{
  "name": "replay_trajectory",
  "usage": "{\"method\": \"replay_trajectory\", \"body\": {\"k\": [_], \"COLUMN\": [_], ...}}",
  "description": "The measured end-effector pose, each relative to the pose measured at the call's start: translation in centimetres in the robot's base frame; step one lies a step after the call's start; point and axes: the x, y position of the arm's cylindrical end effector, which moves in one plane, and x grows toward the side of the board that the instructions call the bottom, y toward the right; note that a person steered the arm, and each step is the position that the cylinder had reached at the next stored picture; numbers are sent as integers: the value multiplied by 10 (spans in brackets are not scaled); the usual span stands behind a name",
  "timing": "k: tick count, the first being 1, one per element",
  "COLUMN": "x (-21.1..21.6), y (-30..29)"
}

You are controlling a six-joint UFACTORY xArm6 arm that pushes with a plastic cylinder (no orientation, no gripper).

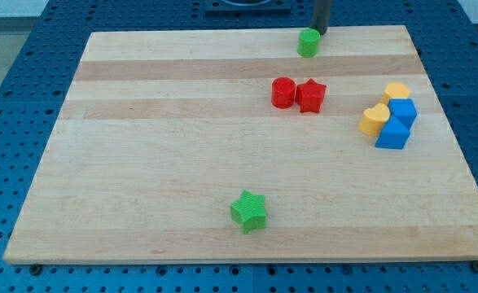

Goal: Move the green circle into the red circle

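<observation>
The green circle (pixel 308 42) stands near the view's top edge of the board, right of centre. The red circle (pixel 282 92) sits below and a little left of it, touching a red star (pixel 310 95) on its right. My tip (pixel 320 32) is at the board's top edge, just above and right of the green circle, close to it or touching it.
A green star (pixel 248 211) lies near the view's bottom centre. At the view's right is a cluster: two yellow blocks (pixel 374 120) (pixel 396 91) and two blue blocks (pixel 393 133) (pixel 402 110). The wooden board (pixel 141 163) rests on a blue perforated table.
</observation>
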Motion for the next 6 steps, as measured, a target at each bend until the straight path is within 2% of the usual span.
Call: {"method": "replay_trajectory", "body": {"k": [2,4,6], "x": [35,46,90], "y": [-19,-71,-73]}}
